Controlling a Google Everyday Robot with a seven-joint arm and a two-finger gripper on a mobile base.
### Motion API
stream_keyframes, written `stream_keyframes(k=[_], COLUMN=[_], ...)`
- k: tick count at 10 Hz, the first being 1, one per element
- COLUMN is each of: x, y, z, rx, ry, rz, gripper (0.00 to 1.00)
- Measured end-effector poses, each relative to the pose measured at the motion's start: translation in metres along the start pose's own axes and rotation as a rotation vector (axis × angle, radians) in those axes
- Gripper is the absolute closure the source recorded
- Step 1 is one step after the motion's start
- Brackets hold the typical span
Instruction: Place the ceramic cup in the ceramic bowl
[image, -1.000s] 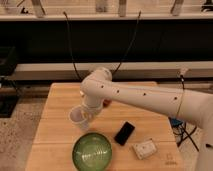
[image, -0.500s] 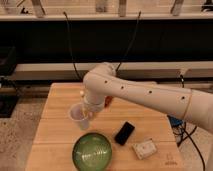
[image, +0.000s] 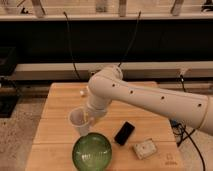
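The ceramic cup (image: 79, 121) is pale and whitish, with its flared rim tilted toward the camera. It hangs just behind and above the far rim of the ceramic bowl (image: 92, 152). The bowl is wide and green with pale swirl rings, and it sits at the front of the wooden table. My gripper (image: 90, 117) is at the end of the white arm, which reaches in from the right. It is shut on the cup's right side, and the cup partly hides its fingers.
A black phone (image: 124, 133) lies to the right of the bowl. A small pale packet (image: 144, 148) lies near the front right. A small white object (image: 82, 93) sits at the back of the wooden table (image: 55, 115). Cables hang behind the table.
The gripper has carried the cup a little nearer and higher, toward the bowl's far rim. The arm's elbow has shifted with it. The bowl, the phone and the packet have not moved.
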Motion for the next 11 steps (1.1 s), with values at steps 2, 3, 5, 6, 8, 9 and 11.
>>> stream_keyframes(k=[2,3,5,6,8,9,11], x=[-0.012,-0.024,-0.037,-0.045,-0.056,-0.059,-0.063], y=[0.005,0.008,0.013,0.018,0.028,0.032,0.038], z=[0.001,0.002,0.003,0.004,0.006,0.007,0.012], rx=[0.010,0.019,0.027,0.029,0.029,0.028,0.021], ry=[-0.009,-0.017,-0.024,-0.026,-0.026,-0.025,-0.018], rz=[-0.021,-0.043,-0.069,-0.086,-0.108,-0.115,-0.125], gripper=[0.99,0.99,0.99,0.99,0.99,0.99,0.99])
